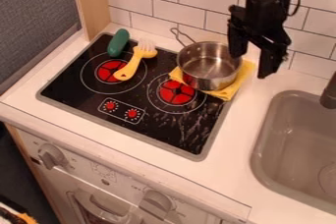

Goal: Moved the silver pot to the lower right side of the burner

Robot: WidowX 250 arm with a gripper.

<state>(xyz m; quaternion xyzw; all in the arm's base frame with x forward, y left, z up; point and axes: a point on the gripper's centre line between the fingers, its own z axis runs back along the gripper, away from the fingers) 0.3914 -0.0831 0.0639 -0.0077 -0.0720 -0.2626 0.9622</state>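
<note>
Where the pot (209,67) sits, yellow cloth (232,88) is hidden

Silver pot (209,63), upright — open-topped, on yellow cloth (228,91), overlapping red-centred burner (176,93), upper right

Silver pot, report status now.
Gripper open, right of silver pot. Pot upright on yellow cloth, upper right of right-hand burner. Possible snag: cloth underneath.

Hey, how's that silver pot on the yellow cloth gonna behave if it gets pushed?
The pot looks like shiny metal, so it should stay stiff. It's wide and low, so it'd probably slide before tipping, and the thin cloth under it may bunch or drag along.
</note>
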